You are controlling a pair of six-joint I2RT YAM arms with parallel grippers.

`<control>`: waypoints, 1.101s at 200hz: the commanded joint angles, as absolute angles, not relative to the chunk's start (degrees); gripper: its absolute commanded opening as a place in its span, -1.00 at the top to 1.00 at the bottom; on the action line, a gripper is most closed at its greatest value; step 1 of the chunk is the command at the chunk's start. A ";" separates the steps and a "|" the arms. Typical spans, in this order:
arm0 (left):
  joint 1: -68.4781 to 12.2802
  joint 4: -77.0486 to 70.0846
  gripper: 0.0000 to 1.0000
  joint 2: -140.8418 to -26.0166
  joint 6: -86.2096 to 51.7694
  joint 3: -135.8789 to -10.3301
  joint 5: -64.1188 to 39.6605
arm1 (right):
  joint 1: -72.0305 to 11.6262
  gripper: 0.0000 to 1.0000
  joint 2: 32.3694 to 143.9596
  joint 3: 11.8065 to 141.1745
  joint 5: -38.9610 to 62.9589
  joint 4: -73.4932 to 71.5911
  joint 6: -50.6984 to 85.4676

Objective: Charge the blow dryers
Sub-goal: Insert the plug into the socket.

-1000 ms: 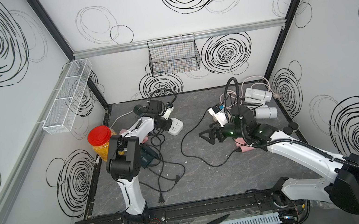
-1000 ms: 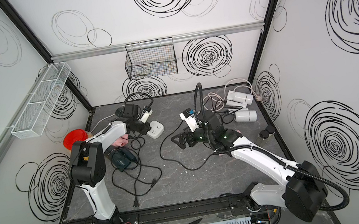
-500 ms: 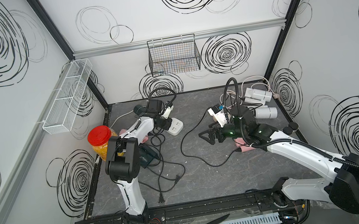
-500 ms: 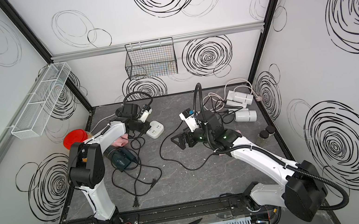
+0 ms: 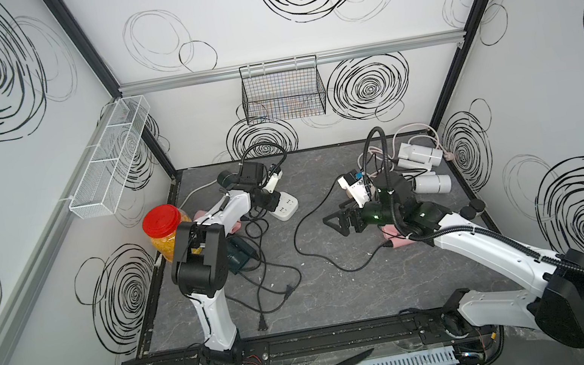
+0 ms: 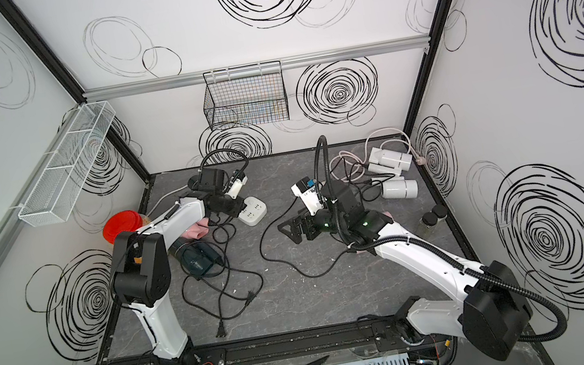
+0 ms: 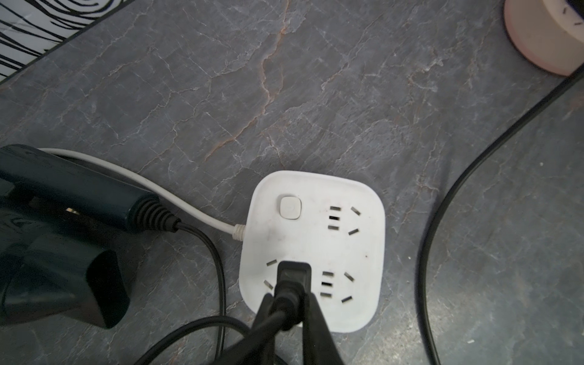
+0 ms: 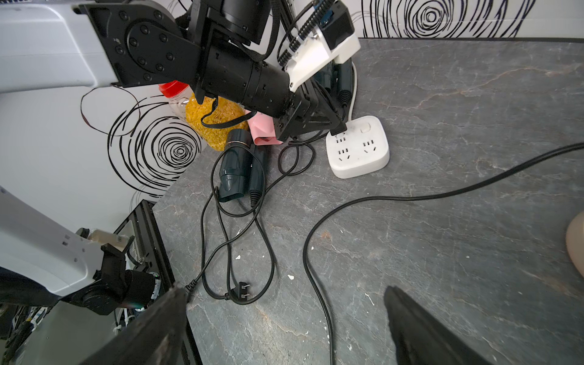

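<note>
- Grip: the left pincer [image 7: 290, 298] is clamped on a black plug [image 7: 294, 273], which stands on a socket of the white square power strip [image 7: 316, 240]. Whether the prongs are fully in cannot be told.
- Just beside the strip lies a dark teal-black folding hair dryer [image 7: 63, 221]; its black cord curls past the pincer.
- At the edge of the left wrist view sits a round beige socket hub [image 7: 543, 34], well apart from the strip.
- The right pincer [image 8: 284, 290] hangs over the grey marbled surface [image 8: 442, 252] with its jaws spread wide, holding nothing. In both top views it sits mid-surface [image 5: 334, 226], apart from the strip.
- A second teal-black dryer [image 8: 235, 167] lies near the left arm, next to a pink dryer [image 8: 262, 129] partly hidden by that arm and a clear jar with red lid and yellow contents [image 5: 161, 222].
- A loose two-prong plug [image 8: 241, 290] rests on the surface among tangled black cords.
- In the far right corner lie one white hair dryer [image 5: 419, 155] and another white dryer [image 5: 433, 185]; a second pink dryer [image 5: 397, 242] is mostly hidden under the right arm.
</note>
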State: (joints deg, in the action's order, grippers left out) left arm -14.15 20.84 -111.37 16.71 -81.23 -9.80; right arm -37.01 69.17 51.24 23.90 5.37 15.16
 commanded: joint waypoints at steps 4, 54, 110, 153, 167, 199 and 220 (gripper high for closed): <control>-14.34 19.67 0.75 -113.04 17.21 -81.30 -9.29 | -37.26 -1.00 68.78 50.81 24.04 4.95 14.67; -14.13 19.78 0.75 -113.95 17.33 -80.95 -8.55 | -37.23 -1.00 68.73 50.83 23.92 5.10 14.51; -14.15 18.26 0.74 -114.44 16.30 -79.95 -10.20 | -37.18 -1.00 68.55 50.80 23.84 5.15 14.57; -14.24 17.25 0.74 -113.82 15.50 -77.82 -12.07 | -37.18 -1.00 68.31 50.77 23.58 5.21 14.49; -14.56 16.94 0.75 -113.97 14.56 -77.53 -13.17 | -37.12 -1.00 68.33 50.74 23.30 5.01 14.50; -14.05 14.55 0.75 -113.51 10.59 -76.64 -17.05 | -37.09 -1.00 67.66 50.77 23.35 5.52 14.67; -14.75 17.39 0.76 -113.71 11.30 -77.38 -13.33 | -37.05 -1.00 66.81 49.99 22.85 5.28 14.51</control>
State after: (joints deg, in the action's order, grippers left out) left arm -14.09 14.06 -112.95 12.49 -78.11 -13.50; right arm -36.99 68.90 51.07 23.51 5.37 15.14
